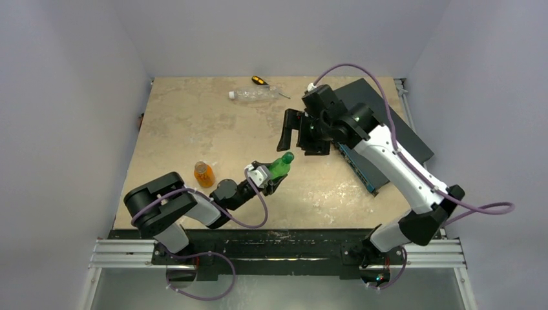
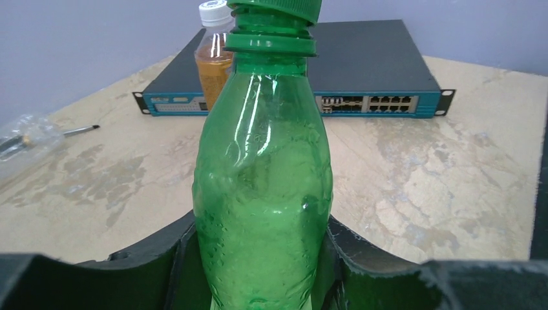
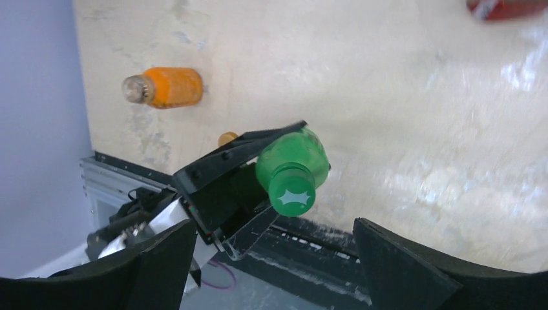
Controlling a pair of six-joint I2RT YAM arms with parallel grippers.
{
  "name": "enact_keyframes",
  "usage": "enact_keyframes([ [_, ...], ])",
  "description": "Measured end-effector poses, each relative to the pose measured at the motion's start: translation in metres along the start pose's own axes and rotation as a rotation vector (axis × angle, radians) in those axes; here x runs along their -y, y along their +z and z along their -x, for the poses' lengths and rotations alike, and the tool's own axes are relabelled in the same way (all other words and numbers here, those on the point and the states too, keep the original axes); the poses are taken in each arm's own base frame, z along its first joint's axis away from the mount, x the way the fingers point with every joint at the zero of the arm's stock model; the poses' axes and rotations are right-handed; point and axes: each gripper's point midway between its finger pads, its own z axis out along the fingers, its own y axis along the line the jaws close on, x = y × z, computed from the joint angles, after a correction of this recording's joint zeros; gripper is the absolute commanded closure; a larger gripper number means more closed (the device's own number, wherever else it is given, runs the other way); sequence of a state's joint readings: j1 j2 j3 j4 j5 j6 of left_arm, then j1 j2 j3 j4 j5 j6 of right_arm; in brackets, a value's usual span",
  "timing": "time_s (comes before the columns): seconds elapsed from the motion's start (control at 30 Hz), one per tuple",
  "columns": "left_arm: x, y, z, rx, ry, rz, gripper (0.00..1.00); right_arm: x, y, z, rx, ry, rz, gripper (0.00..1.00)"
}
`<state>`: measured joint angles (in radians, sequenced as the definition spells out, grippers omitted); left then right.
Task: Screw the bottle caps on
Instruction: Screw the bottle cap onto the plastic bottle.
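Left gripper (image 1: 270, 175): fingers clamped on the body of the translucent green plastic bottle (image 2: 262, 194), held tilted over the beige tabletop (image 1: 187, 116). Round dark green plastic screw cap (image 3: 294, 194) sits on its neck. Right gripper (image 1: 300, 134): fingers spread wide, clear of the cap, holding nothing. Amber-orange plastic bottle (image 1: 204, 174) stands near the left arm.

1. Tilted bottle (image 1: 280, 166) over mid-desk (image 1: 194, 123), cap (image 3: 292, 194) on its neck.
2. Standing bottle (image 1: 203, 174) on desk, to its left.
3. Lying bottle (image 1: 255, 95) at far edge, screwdriver (image 1: 260, 81) just behind.
4. Switch (image 1: 417, 145) on desk's right side.
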<state>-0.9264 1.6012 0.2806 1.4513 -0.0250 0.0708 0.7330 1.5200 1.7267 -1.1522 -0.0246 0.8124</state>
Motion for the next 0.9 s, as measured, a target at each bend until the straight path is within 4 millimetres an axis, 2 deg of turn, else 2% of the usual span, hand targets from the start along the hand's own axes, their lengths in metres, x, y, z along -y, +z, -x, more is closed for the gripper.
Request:
enact_keyframes([
  [0.1, 0.004, 0.000, 0.000, 0.001, -0.038, -0.039, 1.00, -0.010, -0.020, 0.013, 0.095, -0.122, 0.090, 0.06],
  [0.17, 0.009, -0.001, -0.002, -0.003, -0.066, -0.072, 1.00, -0.012, -0.030, 0.016, 0.149, -0.222, 0.135, 0.11],
  [0.3, 0.017, -0.004, -0.001, -0.017, -0.125, -0.145, 1.00, -0.006, -0.041, 0.001, 0.209, -0.423, 0.210, 0.16],
  [0.43, 0.024, -0.008, 0.010, -0.005, -0.184, -0.219, 1.00, 0.010, -0.045, -0.024, 0.214, -0.578, 0.253, 0.23],
  [0.53, 0.032, -0.013, 0.018, -0.004, -0.224, -0.281, 1.00, 0.014, -0.045, -0.031, 0.220, -0.663, 0.272, 0.29],
  [0.9, 0.068, -0.035, 0.050, 0.020, -0.333, -0.501, 1.00, -0.003, -0.047, -0.043, 0.203, -0.846, 0.388, 0.37],
])
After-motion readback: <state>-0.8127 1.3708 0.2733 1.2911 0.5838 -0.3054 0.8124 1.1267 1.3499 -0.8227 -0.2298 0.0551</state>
